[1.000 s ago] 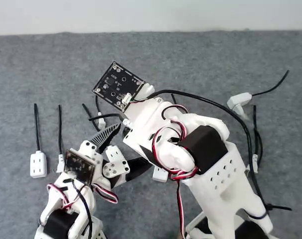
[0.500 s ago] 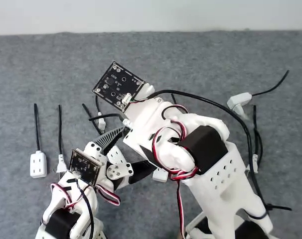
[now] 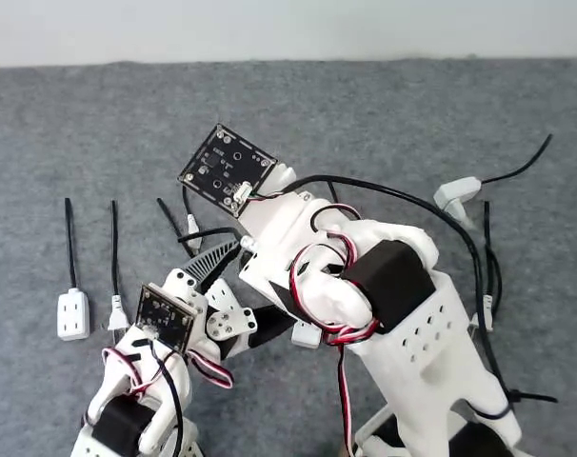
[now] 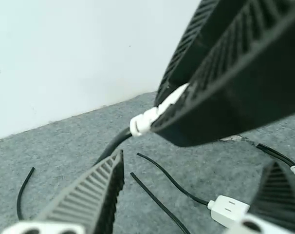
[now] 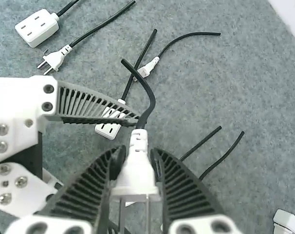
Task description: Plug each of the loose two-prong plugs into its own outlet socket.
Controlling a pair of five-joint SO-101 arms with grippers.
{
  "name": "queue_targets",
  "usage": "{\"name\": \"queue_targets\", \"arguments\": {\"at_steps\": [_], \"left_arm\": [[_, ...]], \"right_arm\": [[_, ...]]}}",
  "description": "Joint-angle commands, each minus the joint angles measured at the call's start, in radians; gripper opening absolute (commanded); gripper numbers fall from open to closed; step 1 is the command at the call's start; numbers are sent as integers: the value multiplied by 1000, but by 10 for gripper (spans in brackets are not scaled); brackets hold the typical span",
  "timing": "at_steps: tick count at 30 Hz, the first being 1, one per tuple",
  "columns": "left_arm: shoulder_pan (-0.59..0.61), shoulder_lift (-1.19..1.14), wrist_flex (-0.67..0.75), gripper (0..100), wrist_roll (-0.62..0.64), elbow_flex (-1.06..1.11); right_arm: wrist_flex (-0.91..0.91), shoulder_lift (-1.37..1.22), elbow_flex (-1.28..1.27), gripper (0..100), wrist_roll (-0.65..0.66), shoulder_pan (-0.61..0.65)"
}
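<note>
the jaws of our right gripper (image 5: pixel 137 153) are pinched on a white two-prong plug (image 5: pixel 136 178), one ribbed finger on each side. its prongs point back toward the wrist, and its black cord (image 5: pixel 146 105) runs out past the fingertips. the jaws of our left gripper (image 4: pixel 198 163) stand spread wide and hold nothing. from the left wrist we see the held plug in that gap, farther off and higher than the left jaws. one left finger (image 5: pixel 96 109) reaches across just ahead of the right jaws. a white outlet socket (image 5: pixel 108 127) lies on the grey carpet (image 5: pixel 245 87) under that finger, near the held plug's cord end. we cannot tell whether the finger touches it. well apart from both pairs of jaws, beyond the left finger, lie a second socket (image 5: pixel 36 27) and a loose plug (image 5: pixel 52 57). a smaller loose plug (image 5: pixel 148 68) lies ahead of the right jaws.
</note>
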State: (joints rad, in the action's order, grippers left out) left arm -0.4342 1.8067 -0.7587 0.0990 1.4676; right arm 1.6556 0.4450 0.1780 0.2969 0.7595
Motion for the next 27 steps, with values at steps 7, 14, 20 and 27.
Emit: {"name": "queue_targets", "arguments": {"at_steps": [7,14,20,27], "left_arm": [[-5,17,35,411,-11,-8],[-35,17,38,411,-6,25],[-8,17,48,411,-15,10],[114,17,49,411,-18,-39]], "right_arm": [[7,39,68,8,6,44],[15,28,80,8,6,53],[51,35,80,8,5,54],[79,38,80,8,5,53]]}}
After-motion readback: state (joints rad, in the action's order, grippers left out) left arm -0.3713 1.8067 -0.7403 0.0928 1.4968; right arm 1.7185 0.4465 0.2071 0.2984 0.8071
